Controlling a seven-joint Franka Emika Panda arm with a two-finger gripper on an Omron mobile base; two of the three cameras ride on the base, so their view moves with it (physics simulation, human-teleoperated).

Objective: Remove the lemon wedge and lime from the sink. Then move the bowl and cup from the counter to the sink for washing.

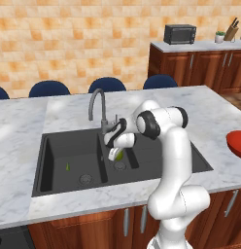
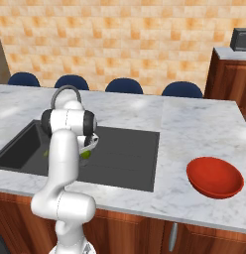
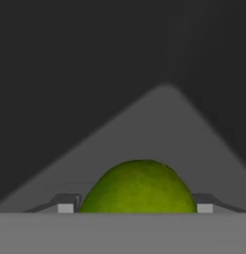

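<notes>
Now | sink (image 1: 69, 146): lemon wedge (image 1: 68, 167) left basin | hand (image 1: 115, 155) clamped on lime (image 3: 140, 187)

Even, bright light falls on the marble desk (image 1: 25, 126) and the tiled wall (image 1: 69, 39) in both base views, with pale soft patches on the stone, no hard glare, and only faint shadows under the white arm (image 1: 173, 160). The dark sink (image 1: 69, 155) around the end effector (image 1: 116, 154) stays matte and dim, its floor nearly without detail, and edges everywhere look slightly soft and coarse, as rendered pictures do. In the hand view the lime (image 3: 140, 187) right at the end effector is dimly lit and sharp, while behind it a paler grey wedge fades with blurred borders into near black.
</notes>
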